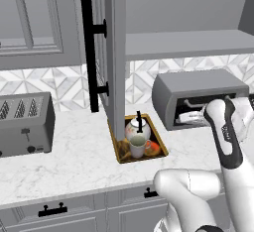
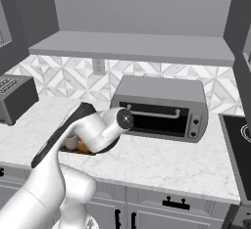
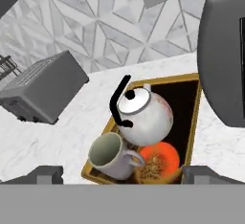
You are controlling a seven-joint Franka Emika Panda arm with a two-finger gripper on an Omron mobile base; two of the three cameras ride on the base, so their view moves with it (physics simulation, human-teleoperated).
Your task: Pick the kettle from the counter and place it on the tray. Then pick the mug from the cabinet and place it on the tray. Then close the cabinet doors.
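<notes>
The gold-rimmed tray (image 1: 120, 154) lies on the marble counter (image 1: 74, 159). The white kettle (image 1: 135, 128) with its black handle stands on the tray, and the beige mug (image 1: 139, 146) stands upright just in front of it. In the hand view my gripper (image 3: 123, 175) hovers above the tray (image 3: 194, 117), open wide, with nothing between its fingertips (image 3: 45, 174). Below it are the kettle (image 3: 143, 113) and the mug (image 3: 112, 156). The cabinet (image 2: 132, 47) shelf is bare. Its left door (image 1: 115, 52) stands open, edge-on, with a black bar handle (image 1: 89, 55). The right door (image 2: 242, 37) is open too.
A toaster (image 1: 25, 124) sits on the counter left of the tray, and a toaster oven (image 1: 198, 99) stands close on its right. My arm (image 2: 88, 130) hides most of the tray in the right base view. A stovetop (image 2: 238, 130) lies far right. Drawers (image 1: 52, 210) run below the counter.
</notes>
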